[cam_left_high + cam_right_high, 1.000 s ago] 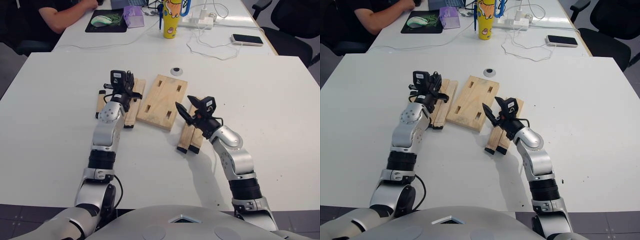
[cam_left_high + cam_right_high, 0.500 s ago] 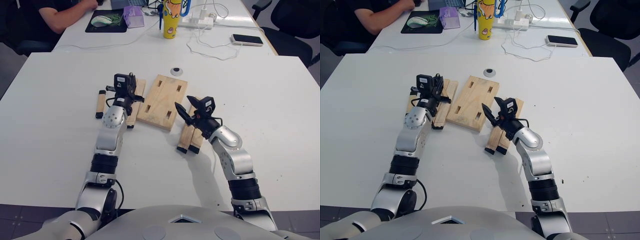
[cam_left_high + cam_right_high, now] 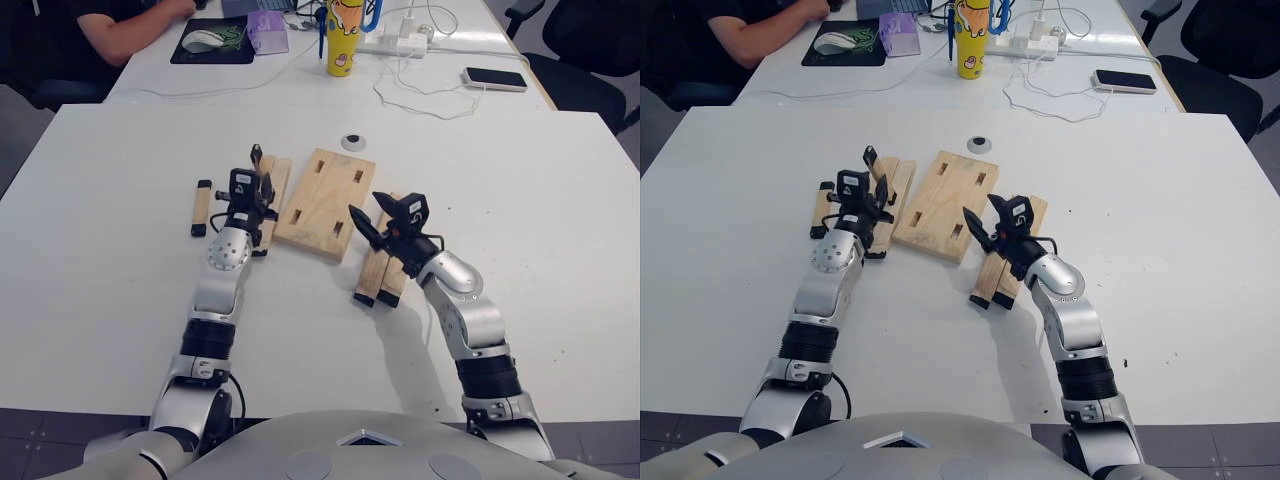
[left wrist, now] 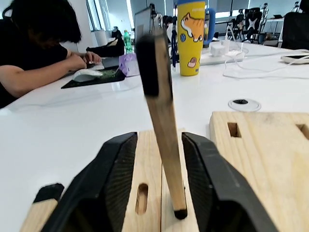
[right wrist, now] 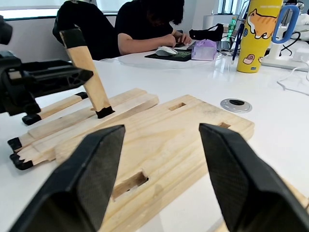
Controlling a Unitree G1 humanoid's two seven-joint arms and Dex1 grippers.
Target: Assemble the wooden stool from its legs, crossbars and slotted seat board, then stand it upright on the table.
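The slotted seat board (image 3: 322, 200) lies flat at mid table. My left gripper (image 3: 250, 196) is just left of it, opening around a thin wooden leg (image 4: 161, 111) with black end caps. That leg (image 3: 256, 160) tilts up, its lower end resting on the flat pieces (image 3: 272, 205) beside the board. A single short piece (image 3: 201, 207) lies further left. My right gripper (image 3: 368, 215) hovers open over the board's near right corner, holding nothing. Two more legs (image 3: 377, 275) lie side by side under the right arm.
A round cable grommet (image 3: 351, 141) sits just behind the board. At the far edge are a yellow cup (image 3: 342, 38), a phone (image 3: 493, 78), cables and a power strip (image 3: 400, 45). A person works at the far left. The near table is bare.
My left gripper drew back and rightward from over the left pieces and now is letting go of one leg tilted up on the flat pieces. The right arm stays still.
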